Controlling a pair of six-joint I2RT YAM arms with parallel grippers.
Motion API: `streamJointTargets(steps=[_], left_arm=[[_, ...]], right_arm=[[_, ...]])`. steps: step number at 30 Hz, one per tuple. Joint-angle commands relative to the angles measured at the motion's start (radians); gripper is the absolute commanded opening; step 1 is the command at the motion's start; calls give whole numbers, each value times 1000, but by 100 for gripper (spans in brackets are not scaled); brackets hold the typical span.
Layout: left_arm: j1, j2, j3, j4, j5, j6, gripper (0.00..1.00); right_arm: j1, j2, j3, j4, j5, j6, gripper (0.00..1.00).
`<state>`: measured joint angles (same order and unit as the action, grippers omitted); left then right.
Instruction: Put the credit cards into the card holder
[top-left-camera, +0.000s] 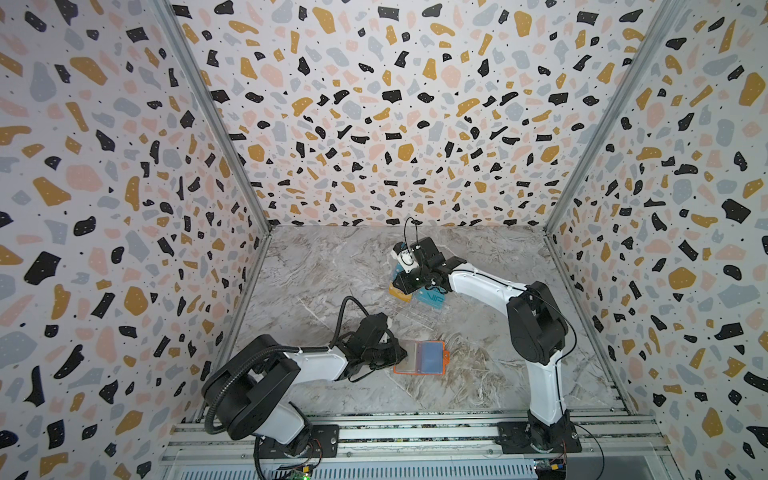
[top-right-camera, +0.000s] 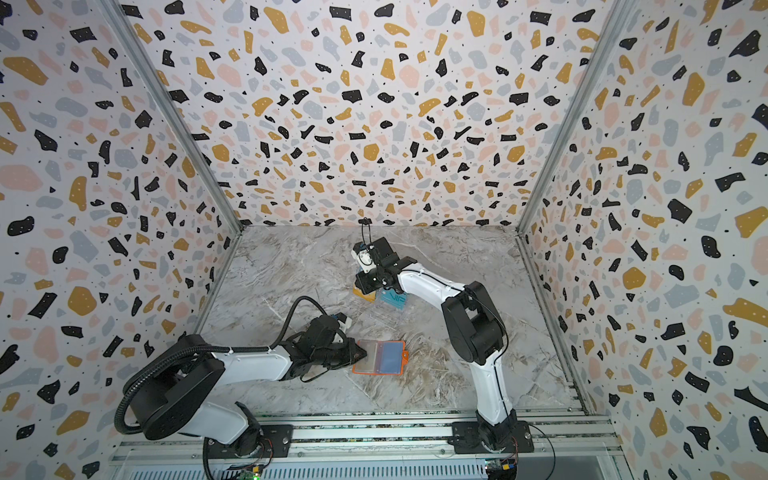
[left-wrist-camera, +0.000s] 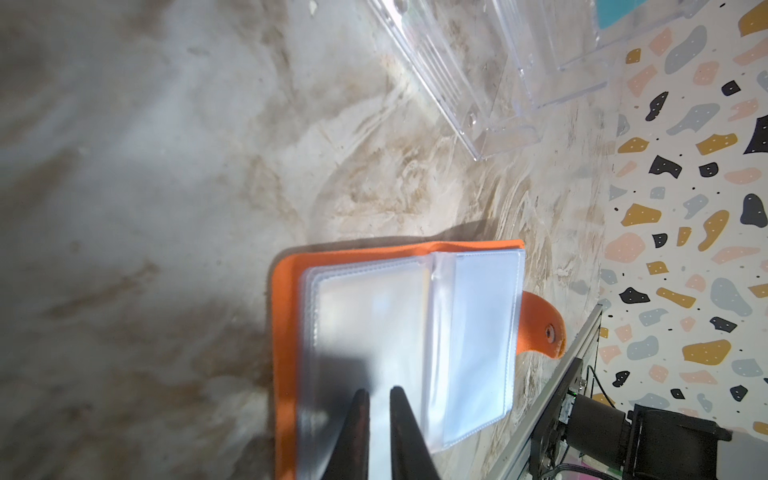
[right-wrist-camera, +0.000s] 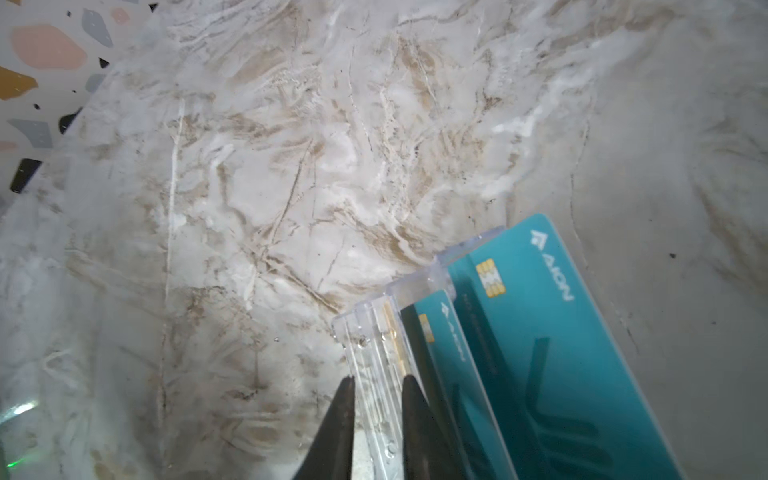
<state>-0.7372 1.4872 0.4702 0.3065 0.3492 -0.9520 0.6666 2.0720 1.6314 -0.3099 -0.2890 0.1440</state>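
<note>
**On the marble table: holder spread open, cards in the rack**

Near the front of the marble table (top-left-camera: 332, 270), the card holder (top-left-camera: 419, 357) lies open and flat, its orange cover down and its clear sleeves (left-wrist-camera: 374, 316) facing up. Its snap tab (left-wrist-camera: 544, 328) sticks out from the edge away from the left arm. In both top views the page on the tab side looks bluish, and I cannot tell whether a card sits in it.

The left gripper (left-wrist-camera: 378, 390) is at the opposite edge of the holder, low over the sleeves. Its fingers are nearly together with only a slim gap between them. Whether they pinch a sleeve or merely rest on it cannot be told.

Farther back, well apart from the holder, stands a clear rack (right-wrist-camera: 374, 324). Two teal cards (right-wrist-camera: 540, 332) lean in its slots on edge, one behind the other, each with a gold chip and white lettering. A gold card (right-wrist-camera: 390, 332) shows as a thin edge in the next slot. In a top view that teal face reads "VIP" (top-left-camera: 432, 300).

The right gripper (right-wrist-camera: 378, 378) reaches down toward the rack's end. Its jaws are parted and are still above the rack, clamping nothing.
</note>
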Motion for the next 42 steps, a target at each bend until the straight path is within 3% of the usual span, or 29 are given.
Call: streamJointTargets(steps=[1,15,33,42], left_arm=[[-5,-10,-4,-15,-14,19,15],[-5,-2,-13,4,-6,15,15],[-5,9,-12,-4,-7,14,16],[-5,-1,-5,-12,-14,6,17]], right_arm=[[-1,-6,65,-86,49,-58,23],[7,67,120,-149,53,-92,26],[26,71,131,-158,61,-150,3],[22,10,138,-157,78,-174,0]])
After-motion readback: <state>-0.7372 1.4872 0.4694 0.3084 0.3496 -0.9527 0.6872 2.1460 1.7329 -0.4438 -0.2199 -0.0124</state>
